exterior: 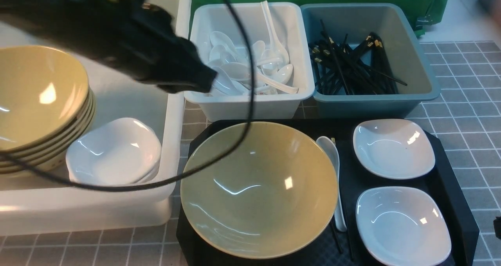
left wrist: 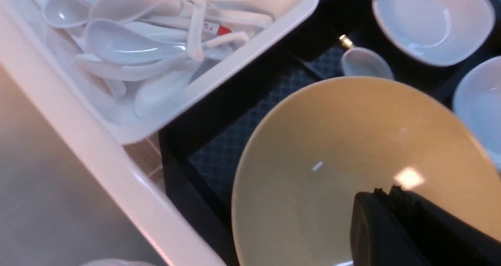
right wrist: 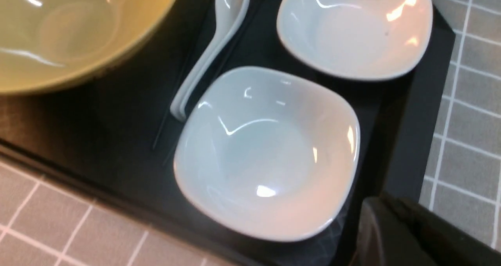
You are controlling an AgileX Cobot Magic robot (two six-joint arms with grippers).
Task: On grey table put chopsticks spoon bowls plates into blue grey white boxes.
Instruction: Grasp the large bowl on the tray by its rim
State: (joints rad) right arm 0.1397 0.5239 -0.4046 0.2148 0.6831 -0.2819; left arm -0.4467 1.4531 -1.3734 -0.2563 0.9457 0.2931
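One olive-tan bowl [exterior: 258,189], wide, shallow and glossy, sits at lower centre of the front view on a black tray [exterior: 450,187]. Just right of it lie one white spoon [exterior: 332,152] and two thin black chopsticks [exterior: 336,238], partly under the spoon. Further right are two square white plates [exterior: 393,148], one above the other in the frame.

At left, the large milky box [exterior: 168,140] holds about five stacked bowls [exterior: 39,93] and some stacked plates [exterior: 113,150] whose number I cannot tell. At upper centre the pale box [exterior: 250,105] holds many spoons, and the blue-grey box [exterior: 375,101] many chopsticks. All stand on the grey tiled bench [exterior: 462,62].

The left fingers [left wrist: 387,197] are closed and empty, hanging over the bowl. The right fingers [right wrist: 391,219] are closed with nothing in them, beside the lower plate's corner.
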